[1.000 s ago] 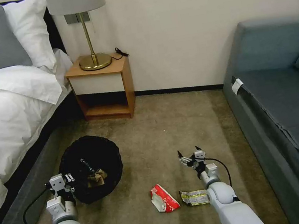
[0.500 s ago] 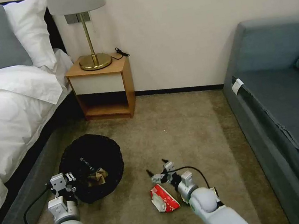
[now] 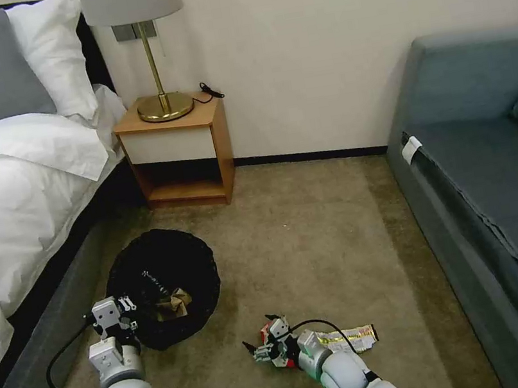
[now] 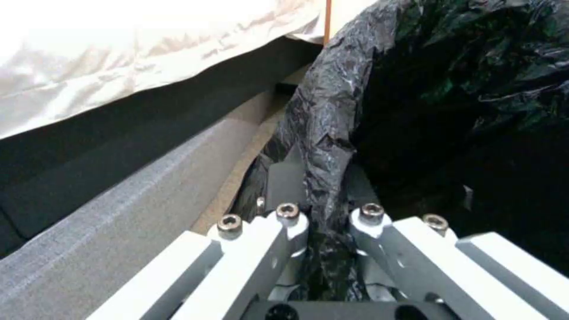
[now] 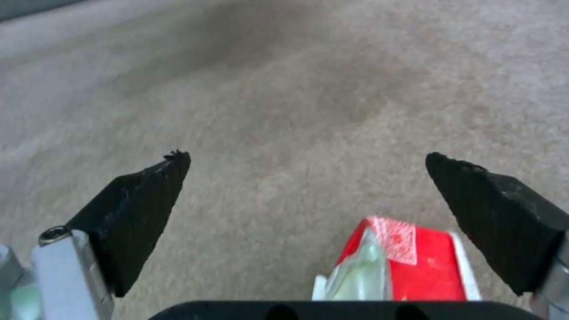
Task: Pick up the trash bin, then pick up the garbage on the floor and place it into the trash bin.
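The trash bin [image 3: 160, 270], wrapped in a crinkly black bag, is on the carpet beside the bed. My left gripper [image 3: 119, 306] is shut on its near rim, and its fingers [image 4: 284, 178] pinch the black plastic [image 4: 326, 129]. A crumpled brown paper bag [image 3: 175, 302] lies inside the bin. My right gripper [image 3: 259, 335] is open and low over the red-and-white snack packet [image 5: 409, 262], which lies between its wide-apart fingertips [image 5: 151, 186] without touching them. The gold-silver foil wrapper [image 3: 350, 338] lies on the carpet just right of that wrist.
The bed [image 3: 6, 193] runs along the left, close against the bin. A wooden nightstand [image 3: 177, 148] with a brass lamp [image 3: 155, 60] stands at the back wall. A blue-grey sofa [image 3: 498, 184] lines the right side. Open carpet [image 3: 316, 231] lies between them.
My right arm has swung left and back toward me, from beyond the foil wrapper to low over the snack packet, staying open. The left gripper keeps its hold on the bin rim.
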Motion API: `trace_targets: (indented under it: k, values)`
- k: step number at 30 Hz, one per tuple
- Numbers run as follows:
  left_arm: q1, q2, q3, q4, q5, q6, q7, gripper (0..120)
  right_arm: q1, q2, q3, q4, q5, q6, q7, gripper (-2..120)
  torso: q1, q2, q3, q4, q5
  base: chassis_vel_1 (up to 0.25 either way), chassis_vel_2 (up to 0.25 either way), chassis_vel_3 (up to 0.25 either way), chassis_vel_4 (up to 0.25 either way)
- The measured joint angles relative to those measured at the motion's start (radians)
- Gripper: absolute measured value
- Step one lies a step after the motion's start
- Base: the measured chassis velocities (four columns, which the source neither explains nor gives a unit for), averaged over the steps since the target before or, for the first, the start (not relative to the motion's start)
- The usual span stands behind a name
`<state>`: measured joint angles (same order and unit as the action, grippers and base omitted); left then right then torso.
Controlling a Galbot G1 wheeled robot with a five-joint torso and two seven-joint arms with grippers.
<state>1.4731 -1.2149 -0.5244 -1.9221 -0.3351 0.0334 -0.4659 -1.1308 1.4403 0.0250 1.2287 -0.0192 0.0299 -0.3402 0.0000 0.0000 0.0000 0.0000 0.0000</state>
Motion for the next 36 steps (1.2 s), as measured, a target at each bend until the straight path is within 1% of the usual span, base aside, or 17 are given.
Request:
trace_targets:
  k: [9,18,22,32,33,34,35,36]
  values:
    - [0.001,0.008,0.008,0.015,-0.004,-0.015,-0.001,2,-0.008,-0.003,0.036,-0.032,-0.072,0.013,0.002,100,0.0,0.0,0.0,0.0,0.0,0.0,0.0,0.0,0.0]
    - [0.004,0.018,0.01,0.008,-0.014,-0.027,-0.002,2,0.016,0.013,0.052,-0.089,-0.105,0.017,0.012,100,0.0,0.0,0.0,0.0,0.0,0.0,0.0,0.0,0.0]
    - [0.003,0.026,0.005,0.016,-0.023,-0.036,-0.003,2,0.022,0.014,0.06,-0.107,-0.108,0.021,0.022,100,0.0,0.0,0.0,0.0001,0.0,0.0,0.0,0.0,0.0]
    - [-0.006,0.024,0.012,0.026,-0.025,-0.037,-0.003,2,0.04,0.015,0.083,-0.161,-0.136,0.028,0.029,100,0.0,0.0,0.0,0.0,0.0,0.0,0.0,0.0,0.0]
    - [-0.008,0.024,0.012,0.029,-0.026,-0.037,-0.003,2,0.04,0.016,0.085,-0.164,-0.141,0.028,0.027,99,0.0,0.0,0.0,0.0,0.0,0.0,0.0,0.0,0.0]
    - [-0.009,0.025,0.013,0.031,-0.028,-0.037,-0.003,2,0.04,0.016,0.086,-0.165,-0.143,0.028,0.025,95,0.0,0.0,0.0,0.0,0.0,0.0,0.0,0.0,0.0]
    - [-0.009,0.025,0.013,0.031,-0.028,-0.037,-0.003,2,0.04,0.016,0.086,-0.165,-0.143,0.028,0.025,95,0.0,0.0,0.0,0.0,0.0,0.0,0.0,0.0,0.0]
    - [-0.011,0.025,0.014,0.033,-0.029,-0.037,-0.003,2,0.04,0.017,0.088,-0.166,-0.146,0.028,0.022,90,0.0,0.0,0.0,0.0,0.0,0.0,0.0,0.0,0.0]
